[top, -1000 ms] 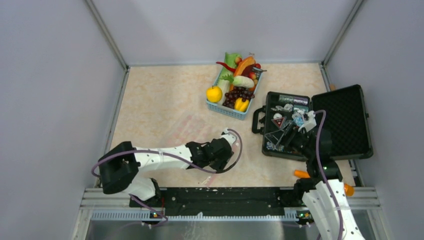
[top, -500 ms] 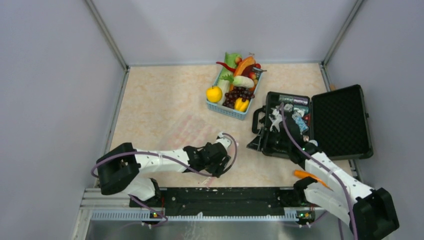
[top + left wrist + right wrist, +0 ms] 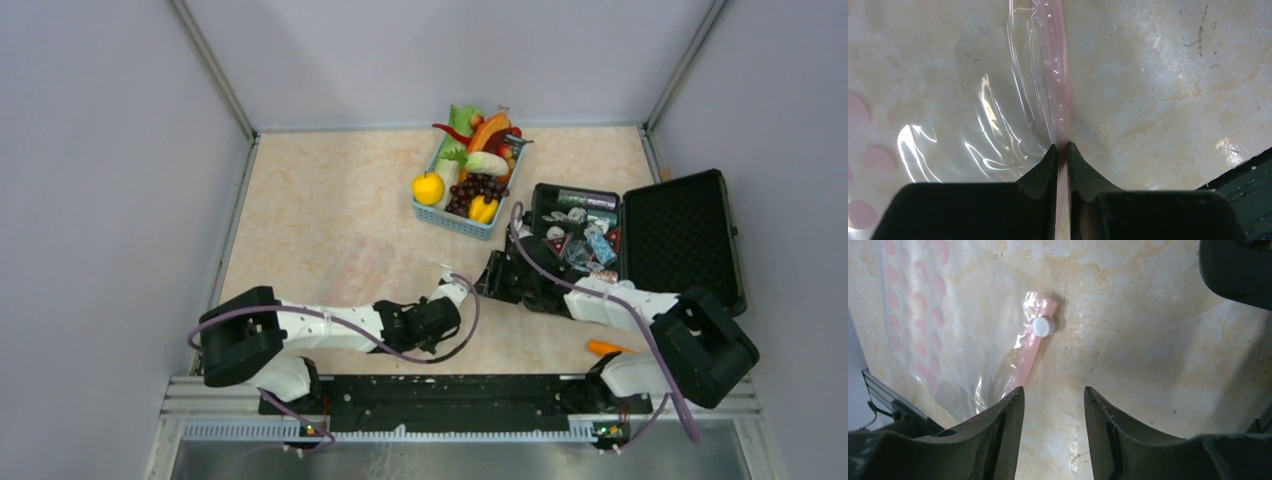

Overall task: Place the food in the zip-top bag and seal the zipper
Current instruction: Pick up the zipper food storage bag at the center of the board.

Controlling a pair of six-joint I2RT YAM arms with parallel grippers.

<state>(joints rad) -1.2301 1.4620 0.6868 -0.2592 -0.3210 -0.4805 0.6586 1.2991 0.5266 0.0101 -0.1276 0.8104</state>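
The zip-top bag (image 3: 365, 262) lies flat on the table, clear with faint pink dots (image 3: 913, 315). Its pink zipper (image 3: 1055, 75) runs along the mouth edge. My left gripper (image 3: 1062, 146) is shut on the zipper strip, low over the table near the front edge (image 3: 443, 303). The zipper's end with its white slider (image 3: 1043, 326) lies just ahead of my right gripper (image 3: 1053, 390), which stands open over bare table beside the bag's corner (image 3: 492, 275). The food (image 3: 478, 187) sits in the blue basket (image 3: 450, 222): yellow fruits, grapes, a red chili and greens.
An open black hard case (image 3: 680, 240) with shiny packets stands at the right, close behind the right arm. An orange object (image 3: 608, 348) lies by the right arm's base. Grey walls close off the table on three sides.
The left gripper has closed on the zipper strip. The right arm has swung left from the black case and come down low beside the bag's corner, its jaws narrower than before.
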